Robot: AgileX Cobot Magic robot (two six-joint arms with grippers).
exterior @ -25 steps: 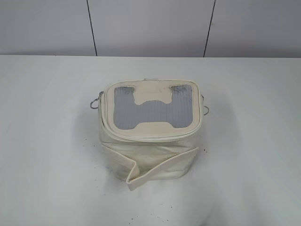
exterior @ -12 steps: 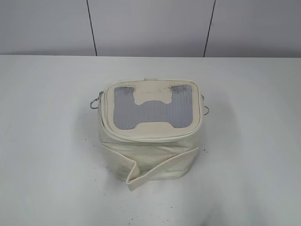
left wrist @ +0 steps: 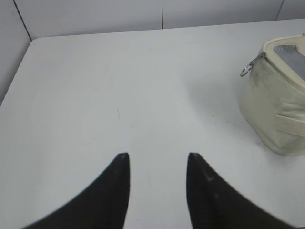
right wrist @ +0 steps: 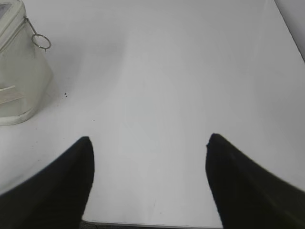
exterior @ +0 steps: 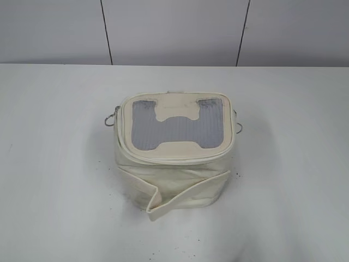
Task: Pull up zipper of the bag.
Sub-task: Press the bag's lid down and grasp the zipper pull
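Small boxy cream-white soft bag point(exterior: 173, 150) sits mid-frame in the exterior view on a plain white table point(exterior: 54, 164), lid up, w/ a grey ribbed H-shaped window panel point(exterior: 177, 131) & cream round it point(exterior: 177, 112) on top. Thin cream zipper track point(exterior: 174, 159) runs round the lid rim; a small silver pull ring point(exterior: 110, 120) hangs at the bag's left side, another silver ring point(exterior: 239, 126) at its right. Wide cream strap band point(exterior: 188, 194) wraps the front of the body, its end folded out at lower centre. No arm shows in that view. Left wrist view: left gripper point(left wrist: 157, 160), two dark fingers point(left wrist: 116, 191) at the bottom edge, spread apart w/ nothing between, over bare table; bag at far right of frame, well apart. Right wrist view: right gripper point(right wrist: 148, 143), dark fingers point(right wrist: 238, 181) spread wide, nothing held; bag in the upper left corner w/ its ring dangling, well apart too.
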